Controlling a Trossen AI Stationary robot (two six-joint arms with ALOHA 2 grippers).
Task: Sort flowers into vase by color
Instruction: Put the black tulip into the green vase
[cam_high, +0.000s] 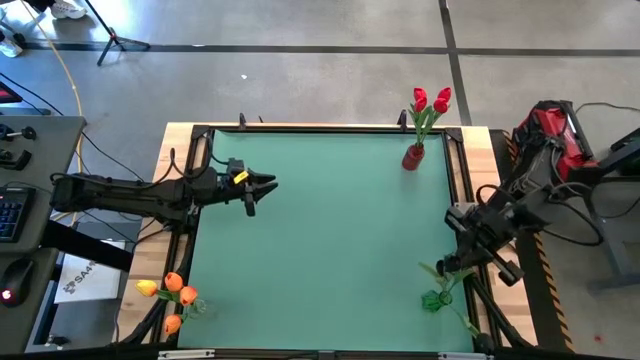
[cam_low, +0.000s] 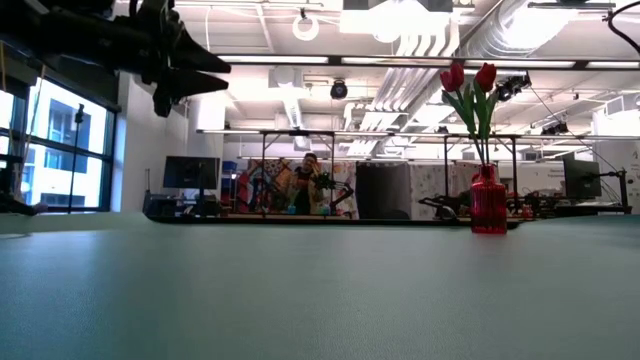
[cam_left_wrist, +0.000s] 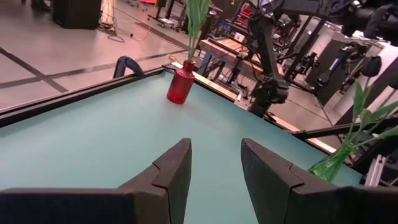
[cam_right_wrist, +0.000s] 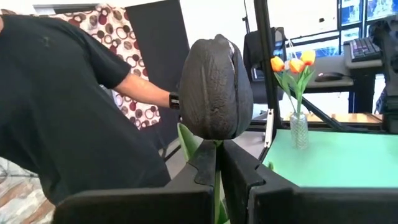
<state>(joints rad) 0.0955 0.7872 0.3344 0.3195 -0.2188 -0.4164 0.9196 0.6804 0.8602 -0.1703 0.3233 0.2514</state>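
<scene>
My right gripper (cam_right_wrist: 217, 152) is shut on a dark near-black tulip (cam_right_wrist: 214, 87) above the table's near right part (cam_high: 452, 265). Close by stands a green vase (cam_high: 433, 300) with green stems. At the far right corner, red tulips (cam_high: 431, 100) stand with their stems in a red vase (cam_high: 413, 157). Orange tulips (cam_high: 170, 290) stand in a clear vase (cam_right_wrist: 299, 129) at the near left corner. My left gripper (cam_high: 262, 185) hovers open over the table's left part, nothing between its fingers (cam_left_wrist: 171, 171). My right gripper pinches the dark tulip's green stem just below the bud (cam_right_wrist: 216, 163) between its two fingers. The fingers lie about level and across the stem. The bud stands upright right above the fingertips, and a leaf (cam_right_wrist: 188, 142) shows beside them. The flower's stem stands in the green vase.
The green mat (cam_high: 330, 240) is bare in its middle. A black frame (cam_high: 300, 130) runs along the table's edges. A person in a black shirt (cam_right_wrist: 68, 99) stands beyond the table's near edge, close behind the held tulip.
</scene>
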